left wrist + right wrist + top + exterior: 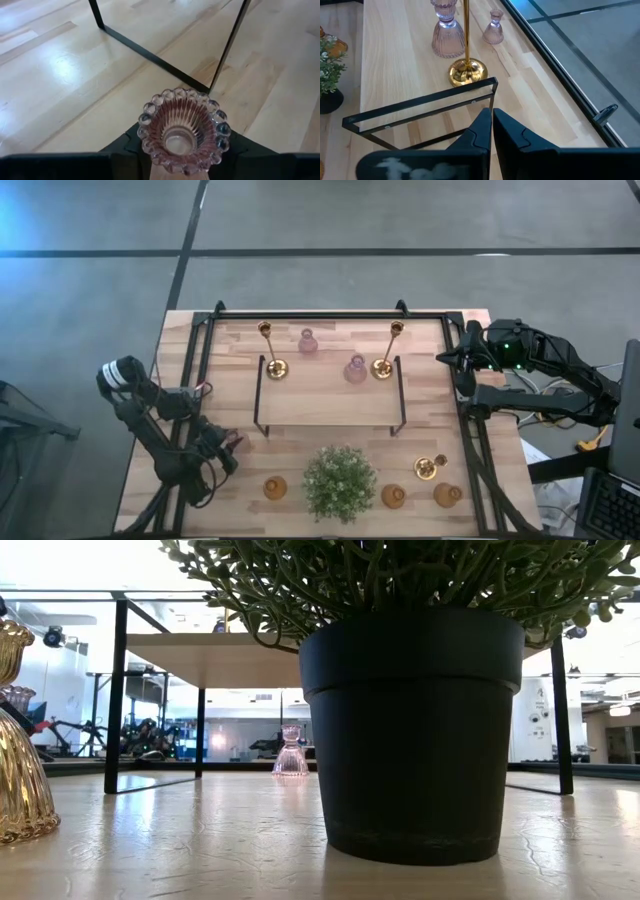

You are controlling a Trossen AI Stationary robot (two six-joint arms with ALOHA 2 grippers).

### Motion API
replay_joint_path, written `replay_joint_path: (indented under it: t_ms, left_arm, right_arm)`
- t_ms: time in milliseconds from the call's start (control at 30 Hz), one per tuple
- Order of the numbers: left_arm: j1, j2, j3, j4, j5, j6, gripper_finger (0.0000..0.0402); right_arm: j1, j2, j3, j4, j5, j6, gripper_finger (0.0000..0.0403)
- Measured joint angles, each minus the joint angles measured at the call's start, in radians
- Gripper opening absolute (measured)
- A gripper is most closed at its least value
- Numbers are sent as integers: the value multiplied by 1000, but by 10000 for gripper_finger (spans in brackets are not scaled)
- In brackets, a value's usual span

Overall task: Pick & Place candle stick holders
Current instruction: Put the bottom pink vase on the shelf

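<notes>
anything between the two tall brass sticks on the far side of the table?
Yes. In the high view, two pink glass holders stand between the left brass stick and the right brass stick.

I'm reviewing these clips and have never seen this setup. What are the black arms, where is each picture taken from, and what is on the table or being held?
Two robot arms work at a wooden table. One picture looks straight down, one sits at table height in front of the plant pot, and one rides on each wrist. The left gripper, at the table's left front, is shut on a pink glass holder. The right gripper waits at the right edge, fingers together and empty. On the table stand a black wire frame, two tall brass holders, two more pink ones, and amber glass ones beside the plant.
</notes>
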Motion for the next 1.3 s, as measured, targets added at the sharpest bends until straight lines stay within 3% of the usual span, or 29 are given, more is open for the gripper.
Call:
replay_joint_path:
  t_ms: [233, 367, 600, 733, 900, 1100, 1200, 1300]
  left_arm:
    - [1, -5, 8, -6, 0, -5, 133]
    - [2, -56, 60, -95, -1, -4, 133]
    - [3, -203, 241, -384, -16, 49, 133]
    - [6, -278, 377, -505, -98, 129, 133]
    - [48, -350, 526, -540, -213, 365, 133]
    - [208, -372, 663, -480, -270, 793, 133]
    - [317, -372, 694, -306, -245, 1096, 133]
    - [428, -370, 696, -63, -147, 1419, 133]
  right_arm:
    - [0, 0, 0, 0, 0, 0, 13]
    - [0, 0, 0, 0, 0, 0, 13]
    - [0, 0, 0, 0, 0, 0, 13]
    - [0, 0, 0, 0, 0, 0, 13]
    - [0, 0, 0, 0, 0, 0, 13]
    - [0, 0, 0, 0, 0, 0, 13]
    - [0, 0, 0, 0, 0, 0, 13]
    - [0, 0, 0, 0, 0, 0, 13]
